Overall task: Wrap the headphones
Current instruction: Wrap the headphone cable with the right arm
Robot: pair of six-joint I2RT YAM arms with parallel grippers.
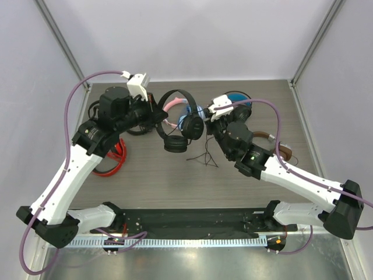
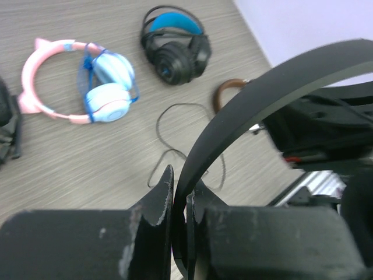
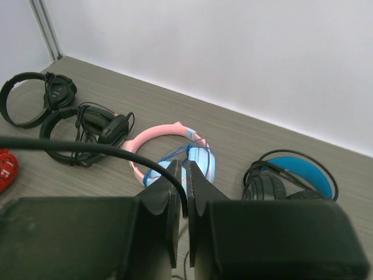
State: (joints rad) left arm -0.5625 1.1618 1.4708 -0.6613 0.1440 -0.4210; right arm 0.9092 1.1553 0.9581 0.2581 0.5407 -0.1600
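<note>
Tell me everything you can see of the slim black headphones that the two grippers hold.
The slim all-black headphones have a thin, matte, plastic-looking headband, two small round flat earcups and a long thin cable. The left gripper is shut on the headband; the right gripper pinches the cable. The earcups hang close together, and the loose cable lies in loops on the grey wood-look table.

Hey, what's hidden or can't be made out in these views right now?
Top view: the left arm covers much of a red item; the right arm covers part of a brown item.
Left wrist view: headphones blurred up close, earcups not identifiable.
Right wrist view: cable cut off by the left edge.
</note>
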